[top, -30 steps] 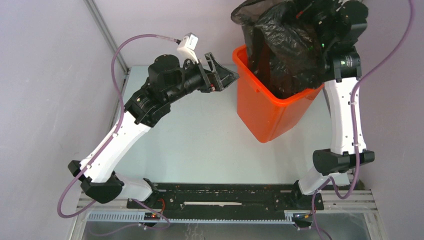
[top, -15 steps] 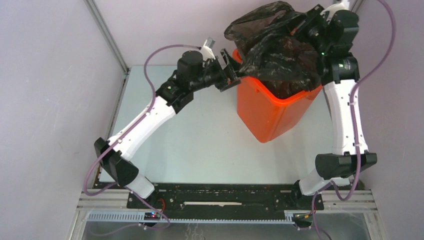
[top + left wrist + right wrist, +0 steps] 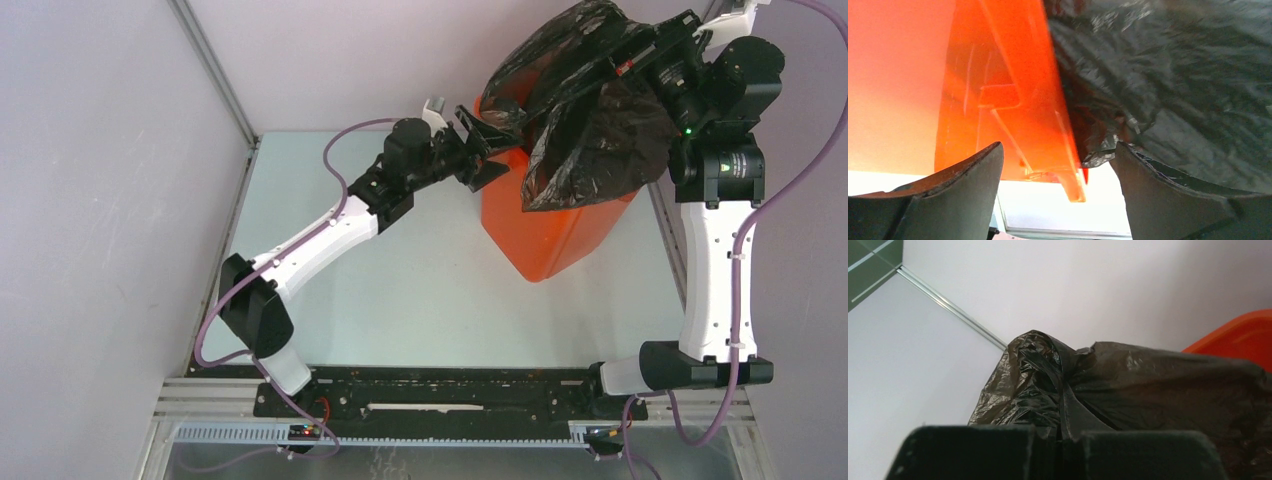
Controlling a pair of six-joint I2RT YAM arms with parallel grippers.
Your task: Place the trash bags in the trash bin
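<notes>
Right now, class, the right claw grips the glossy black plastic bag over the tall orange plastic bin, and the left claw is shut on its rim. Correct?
No: the left wrist view shows the left claw open, fingers either side of the rim of the tall orange plastic bin. The right claw grips the glossy black plastic bag over it.

By the far right corner of the table (image 3: 400, 290), the bag (image 3: 600, 130) hides the mouth of the bin (image 3: 545, 235); how much film lies inside cannot be told. The left wrist view blurs the bin's wall and crops it. The right gripper (image 3: 1058, 452) is a dark blur.
</notes>
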